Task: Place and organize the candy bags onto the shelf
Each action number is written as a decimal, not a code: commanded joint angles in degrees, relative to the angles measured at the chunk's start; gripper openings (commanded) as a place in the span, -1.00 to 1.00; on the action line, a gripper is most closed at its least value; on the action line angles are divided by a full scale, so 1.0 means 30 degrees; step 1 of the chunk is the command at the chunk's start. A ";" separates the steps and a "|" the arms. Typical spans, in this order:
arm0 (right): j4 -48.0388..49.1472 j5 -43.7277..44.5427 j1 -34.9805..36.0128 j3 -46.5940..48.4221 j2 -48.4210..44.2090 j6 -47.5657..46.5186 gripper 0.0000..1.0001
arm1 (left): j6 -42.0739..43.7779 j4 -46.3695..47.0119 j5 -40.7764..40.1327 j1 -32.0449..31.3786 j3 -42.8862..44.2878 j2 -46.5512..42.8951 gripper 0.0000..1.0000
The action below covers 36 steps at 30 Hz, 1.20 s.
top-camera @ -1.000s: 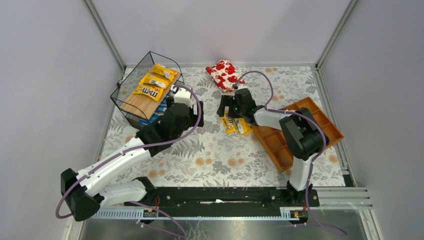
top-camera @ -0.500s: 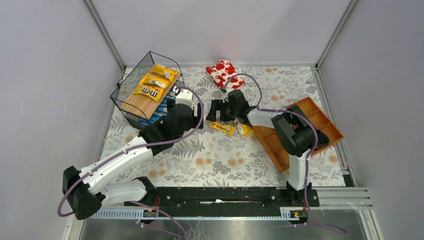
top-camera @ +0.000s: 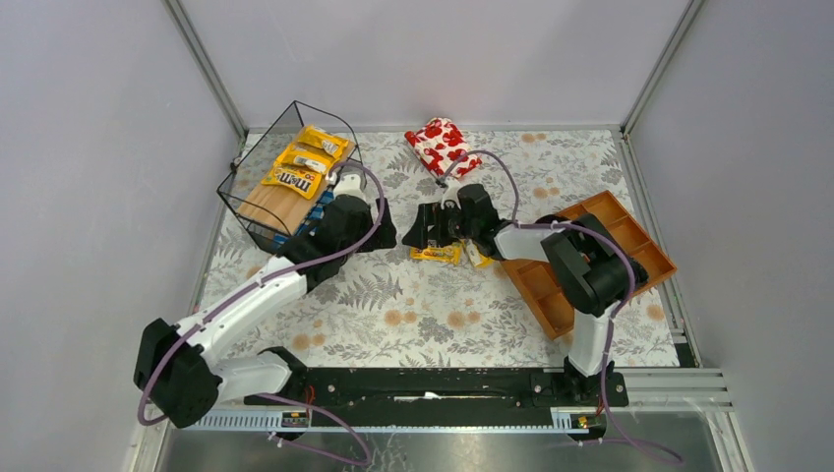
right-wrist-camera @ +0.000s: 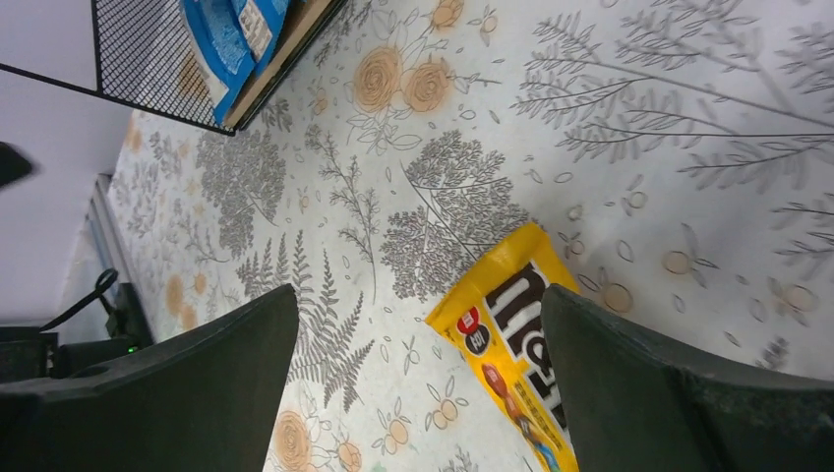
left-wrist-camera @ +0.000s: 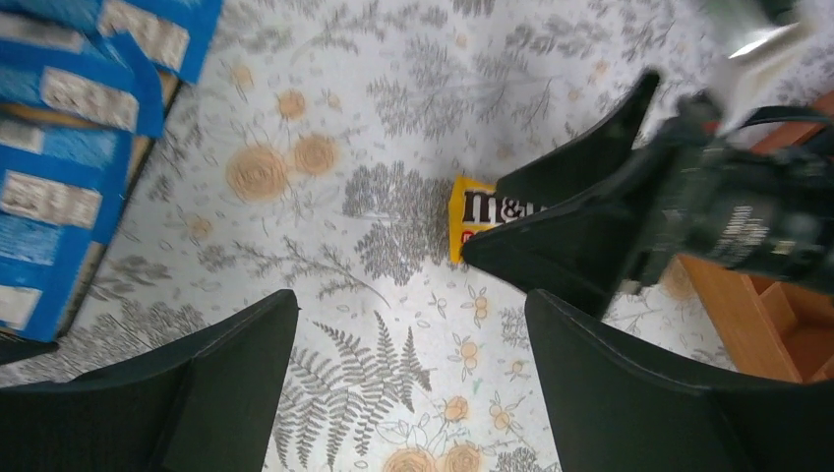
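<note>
Candy bags (top-camera: 303,162) in yellow are laid on the shelf's (top-camera: 266,205) top board and blue ones (top-camera: 307,226) on the lower board. Two yellow bags are left on the table (top-camera: 393,295).

Within the last second one loose bag (top-camera: 436,254) has been turned from lying alongside the other (top-camera: 479,256) to lying crosswise, left of it. The right gripper (right-wrist-camera: 418,305) has been carried leftward with it, and the left gripper (left-wrist-camera: 413,307) has been lowered almost in place beside the shelf.

Both grippers are spread wide with nothing clamped. The bag is seen flat on the table beneath the right fingers; whether it is touched cannot be told. It is judged that the bag has been nudged into the left arm's reach, so a pick by that arm may be next.

"m&m" is read in dark letters on the loose bag and on one shelved yellow bag. The print on the blue bags' white panels cannot be read.
</note>
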 commanded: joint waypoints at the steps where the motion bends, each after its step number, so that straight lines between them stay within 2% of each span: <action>1: 0.0428 0.3284 -0.0123 -0.0790 -0.2517 -0.1184 1.00 | -0.2166 0.1804 0.5024 0.1588 -0.0781 0.1039 0.80; 3: 0.0330 0.4124 -0.0206 -0.1141 -0.3031 -0.1457 1.00 | -0.2689 0.2212 0.6888 0.2086 -0.0679 0.1947 0.78; 7: 0.0751 0.4908 -0.0272 -0.1735 -0.3510 -0.1254 0.95 | -0.3483 0.3391 0.8947 0.2396 -0.0171 0.4472 0.73; 12: 0.1185 0.4711 -0.0435 -0.1900 -0.3278 -0.0664 0.69 | -0.3752 0.4558 1.0438 0.2987 0.0586 0.7545 0.56; 15: 0.0515 0.4925 -0.0585 -0.1691 -0.3279 -0.0532 0.53 | -0.4422 0.6440 1.1793 0.3614 0.0014 0.8275 0.55; 18: 0.0010 0.5352 -0.0596 -0.1850 -0.3565 -0.0190 0.47 | -0.4857 0.7916 1.3296 0.3961 -0.0260 0.8987 0.55; 22: 0.0068 0.5899 -0.0594 -0.2879 -0.4279 0.0584 0.45 | -0.4734 0.8199 1.3563 0.4154 -0.0286 0.9626 0.54; 28: 0.0698 0.7187 -0.0589 -0.5231 -0.5713 0.2126 0.19 | -0.5065 0.9340 1.4507 0.4723 -0.0543 1.0361 0.46; 36: 0.0510 0.7972 -0.0603 -0.5702 -0.5790 0.3217 0.14 | -0.5205 1.0275 1.5461 0.4814 -0.0309 1.1976 0.41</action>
